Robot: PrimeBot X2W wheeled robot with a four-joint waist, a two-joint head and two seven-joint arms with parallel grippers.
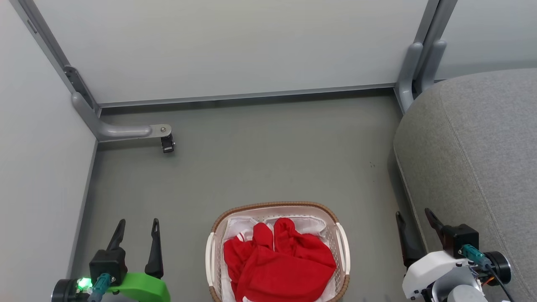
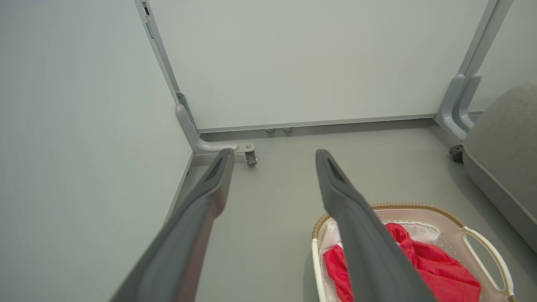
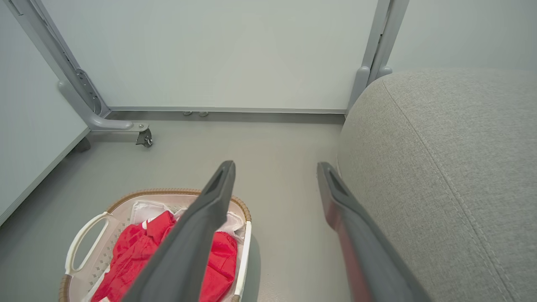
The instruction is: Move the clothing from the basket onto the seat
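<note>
Clothing: a red heap (image 1: 279, 262) lying inside the basket (image 1: 275, 205) on its white liner (image 1: 312, 223), none of it on the seat (image 1: 474, 147).
Basket: stands on the grey floor (image 1: 260, 155) between the two grippers, left of the seat and apart from it.
Left gripper (image 1: 139, 221): fingers spread wide with nothing between them; it hovers over bare floor left of the basket, apart from the clothing.
Right gripper (image 1: 413, 212): fingers spread wide and empty, between the basket and the seat's edge, just beside the seat.
Clothing and jaws: the heap lies outside both pairs, touched by neither.
</note>
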